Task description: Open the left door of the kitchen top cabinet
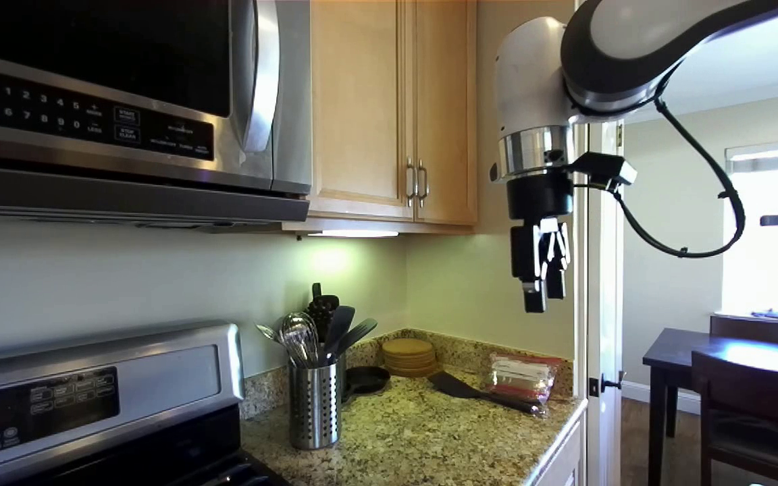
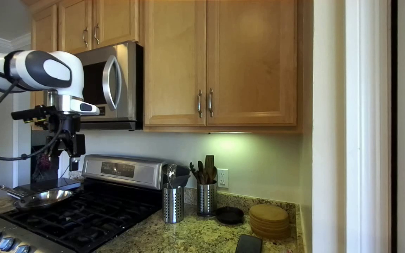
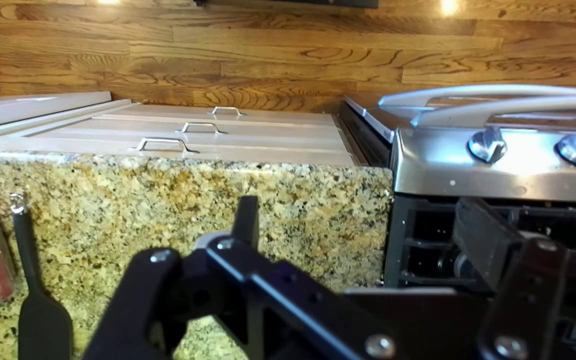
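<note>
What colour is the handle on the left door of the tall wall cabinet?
Silver; the handle shows best in an exterior view.

In both exterior views, a white strip light [image 1: 355, 233] under the honey-maple wood wall cabinet [image 2: 220, 66] casts a greenish glow on the pale painted wall [image 2: 258, 161]. A bright rectangular window [image 1: 754, 250] is overexposed (almost pure white). In the wrist view, glare spots the brown wood-plank floor [image 3: 268, 50]; the black jointed end effector [image 3: 360, 220] is nearly silhouetted.

Speckled counter [image 1: 402, 432]: two perforated steel canisters [image 2: 173, 207], black pan [image 2: 230, 215], round tan stack [image 2: 270, 225], dark spatula [image 1: 455, 385], plastic packet [image 1: 523, 376].
</note>
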Controlling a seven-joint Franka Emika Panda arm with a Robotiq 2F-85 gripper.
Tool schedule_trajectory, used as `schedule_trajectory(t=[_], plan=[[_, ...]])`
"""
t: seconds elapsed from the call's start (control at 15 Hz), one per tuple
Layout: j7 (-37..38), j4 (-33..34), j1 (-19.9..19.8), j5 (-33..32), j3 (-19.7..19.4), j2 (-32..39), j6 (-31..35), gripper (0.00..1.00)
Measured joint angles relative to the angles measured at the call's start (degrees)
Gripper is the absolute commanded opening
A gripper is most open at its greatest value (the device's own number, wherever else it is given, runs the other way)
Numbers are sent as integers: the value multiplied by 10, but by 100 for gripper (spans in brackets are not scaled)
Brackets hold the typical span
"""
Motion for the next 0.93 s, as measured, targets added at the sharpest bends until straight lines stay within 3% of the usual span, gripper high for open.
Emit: schedule_trajectory(t=[0.33, 0.93], plan=[[46, 36, -3, -27, 2, 64, 86, 100], [77, 67, -5, -48, 7, 84, 91, 100]])
